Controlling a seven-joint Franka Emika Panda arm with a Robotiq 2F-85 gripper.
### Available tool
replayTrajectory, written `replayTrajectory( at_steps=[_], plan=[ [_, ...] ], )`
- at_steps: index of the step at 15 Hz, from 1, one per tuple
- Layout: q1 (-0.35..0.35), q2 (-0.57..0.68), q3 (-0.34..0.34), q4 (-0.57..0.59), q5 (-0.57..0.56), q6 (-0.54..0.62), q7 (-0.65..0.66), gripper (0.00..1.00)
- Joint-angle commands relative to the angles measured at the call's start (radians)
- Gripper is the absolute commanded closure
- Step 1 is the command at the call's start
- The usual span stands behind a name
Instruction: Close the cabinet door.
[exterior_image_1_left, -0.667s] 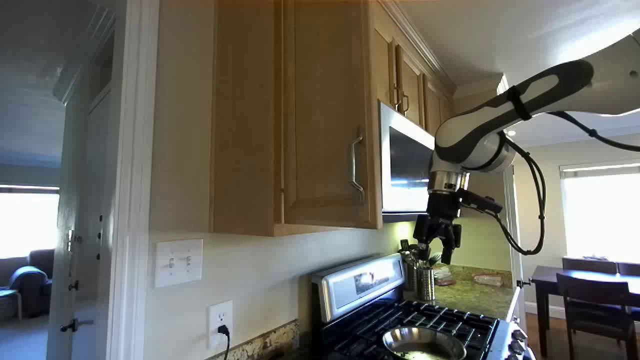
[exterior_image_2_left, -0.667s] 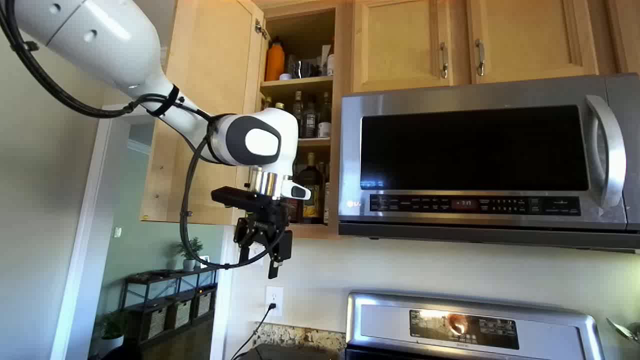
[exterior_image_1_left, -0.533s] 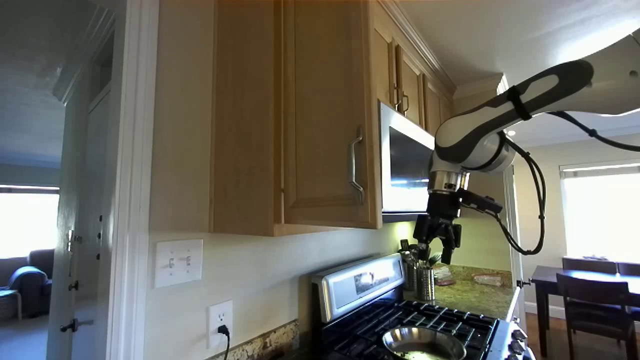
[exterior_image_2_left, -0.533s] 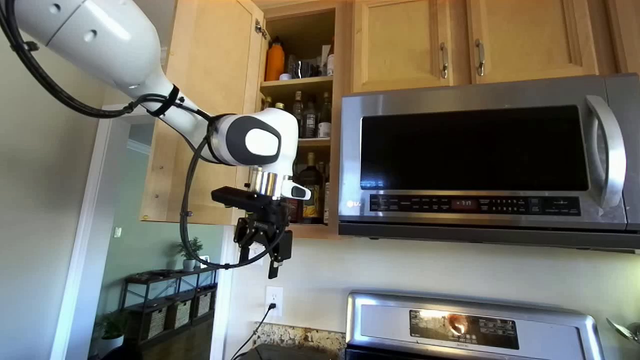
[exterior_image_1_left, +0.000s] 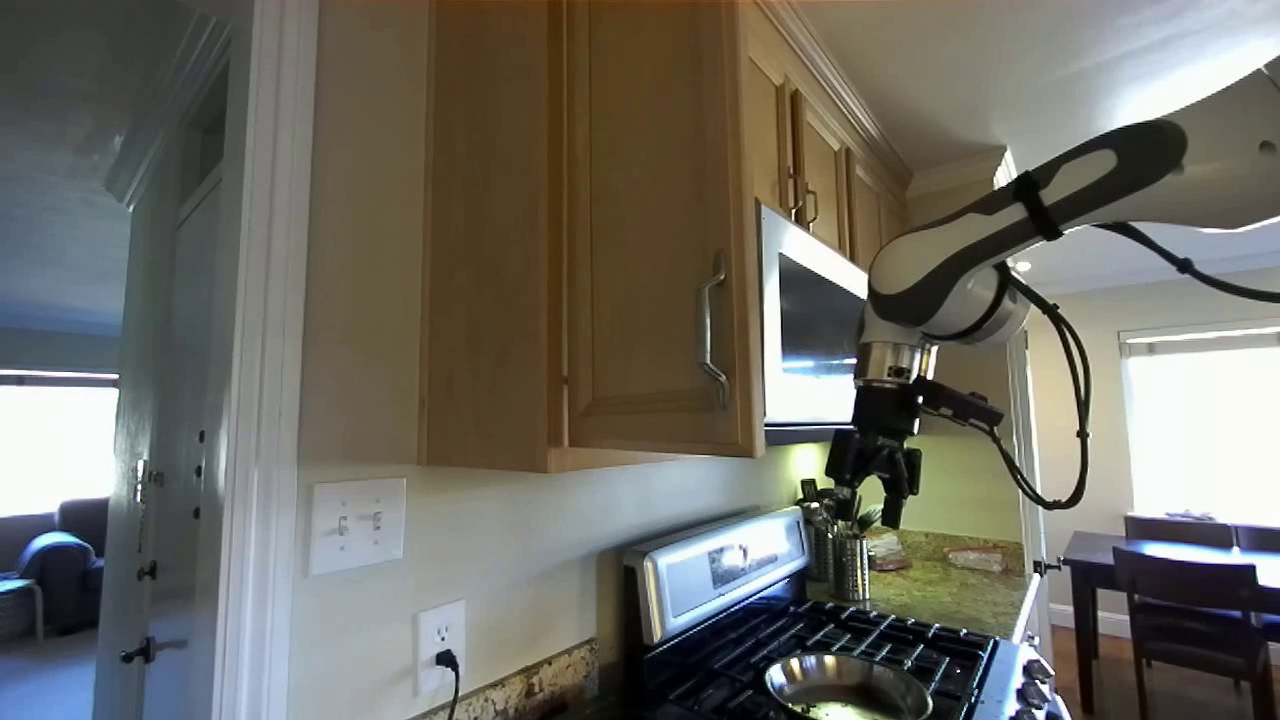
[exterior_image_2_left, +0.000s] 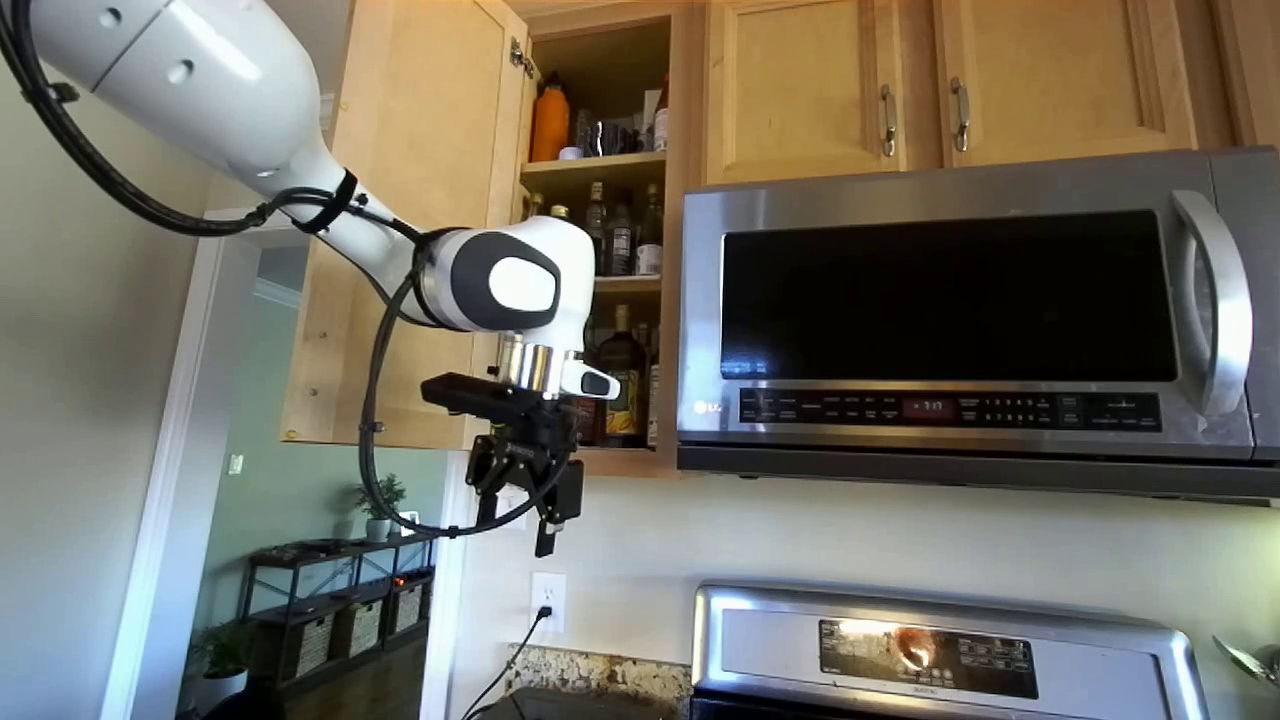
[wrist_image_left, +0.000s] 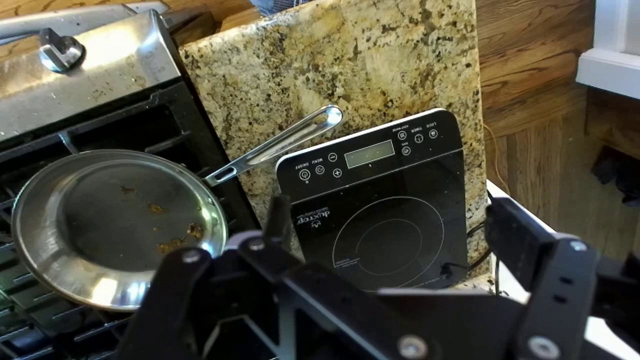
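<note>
Burnt out to white at the windows (exterior_image_1_left: 1200, 420), streaked with glare on the ceiling (exterior_image_1_left: 1010, 80), yellow-lit on the wall (exterior_image_1_left: 806, 463) just below the microwave (exterior_image_1_left: 812, 325), glinting on the pan (wrist_image_left: 117, 220), and dark and slightly soft on the gripper (wrist_image_left: 386, 212) in the wrist view.

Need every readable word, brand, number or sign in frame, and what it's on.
"duxtop": induction cooktop, upside down in the wrist view
"ON/OFF": same cooktop
"MENU": same cooktop
"TIMER": same cooktop
"LOCK": same cooktop
"+": same cooktop
"-": same cooktop
"LG": microwave, lower left of its front
Too small or blurred to read: microwave display, its key labels, stove panel, labels on the bottles, remaining cooktop print.
</note>
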Motion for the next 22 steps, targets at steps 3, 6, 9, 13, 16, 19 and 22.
replayTrajectory(
  at_steps=[3, 6, 9, 13, 16, 19, 22],
  plan=[
    [-0.020, -0.077, 0.042, -0.054, -0.032, 0.021, -0.049, 0.00],
    [-0.012, -0.154, 0.050, -0.092, -0.045, 0.012, -0.110, 0.00],
    [-0.003, -0.228, 0.053, -0.126, -0.047, 0.011, -0.165, 0.00],
    [0.024, -0.342, 0.050, -0.183, -0.044, -0.021, -0.255, 0.00],
    [0.062, -0.410, 0.069, -0.230, -0.033, 0.009, -0.304, 0.00],
    [0.101, -0.435, 0.097, -0.251, -0.024, 0.029, -0.293, 0.00],
    [0.110, -0.404, 0.097, -0.215, -0.037, 0.002, -0.279, 0.00]
  ],
)
